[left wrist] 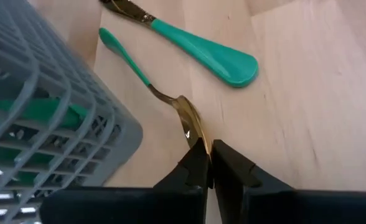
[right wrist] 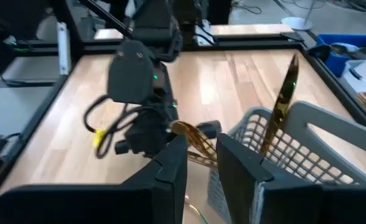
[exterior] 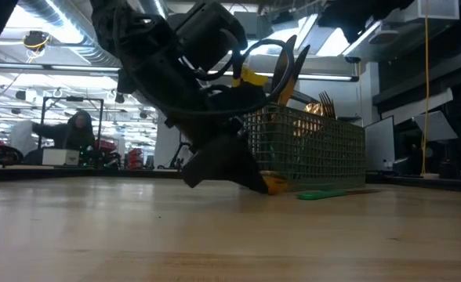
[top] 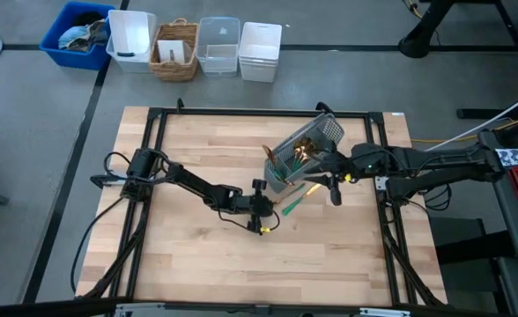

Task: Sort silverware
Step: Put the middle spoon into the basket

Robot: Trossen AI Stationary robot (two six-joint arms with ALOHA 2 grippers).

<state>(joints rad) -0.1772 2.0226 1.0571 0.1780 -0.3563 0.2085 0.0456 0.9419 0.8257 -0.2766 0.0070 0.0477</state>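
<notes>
Left end effector (left wrist: 209, 163): pressed together on the gold bowl of a spoon (left wrist: 164, 93), low on the bench (top: 197, 255) just beside the caddy's near corner.
Spoon: lies flat on the wood, teal handle pointing away from the fingertips (left wrist: 198, 163); pinched at the tip of the bowl only. Not lifted as far as the low view shows.
Second piece: a broad-handled teal utensil (left wrist: 208, 53) lies close beside the spoon, on the bench, apart from it. Its head is cut off in the left wrist view, so fork or knife I cannot tell.
Right end effector (right wrist: 201, 155): part open and empty, high above the bench, with a gold utensil head (right wrist: 192, 138) seen beyond the fingers. It sits above the caddy's edge on the side away from the left arm.
Caddy (top: 305, 150): grey mesh, stands skewed on the bench, carrying most of the silverware (top: 296, 155); gold heads and teal handles stick up out of it, one spoon (right wrist: 281, 102) standing well above the rim.
Progress: judged late. Only two pieces show loose on the bench; the bulk sits in the caddy.
Left to do: judged only the two loose pieces, to be put into the caddy.
Risk: the tip grip on a smooth bowl may slip on lifting.
</notes>
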